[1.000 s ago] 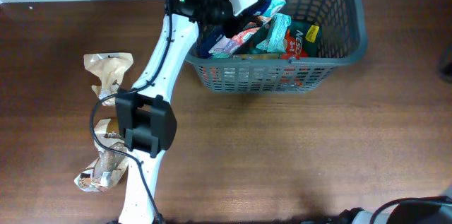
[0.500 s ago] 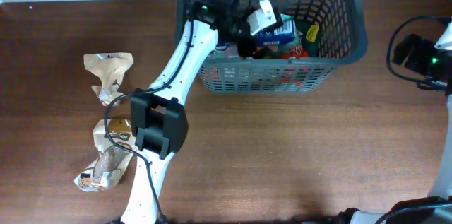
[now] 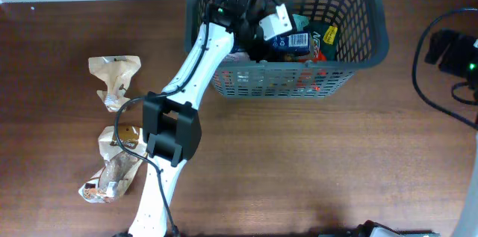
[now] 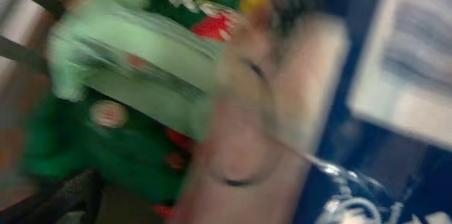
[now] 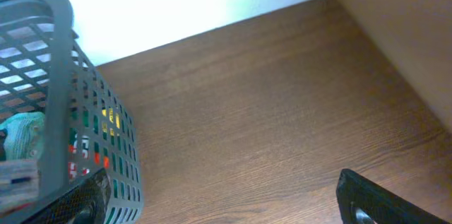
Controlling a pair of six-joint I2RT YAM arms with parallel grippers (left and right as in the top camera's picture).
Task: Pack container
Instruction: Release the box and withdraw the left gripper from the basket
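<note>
Overhead, left jaws hang inside the container (image 3: pixel 340 80), over its packets (image 3: pixel 295 40).

One basket (image 3: pixel 278 81), three loose packets (image 3: pixel 113 78) on the table (image 3: pixel 314 164), perhaps five more inside.

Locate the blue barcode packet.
Overhead view: blue packet in the container, atop the pile, beside the left hand, green packet on its right.

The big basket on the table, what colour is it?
The basket is dark grey, with lattice-slotted sides; the overhead view shows it best.
</note>
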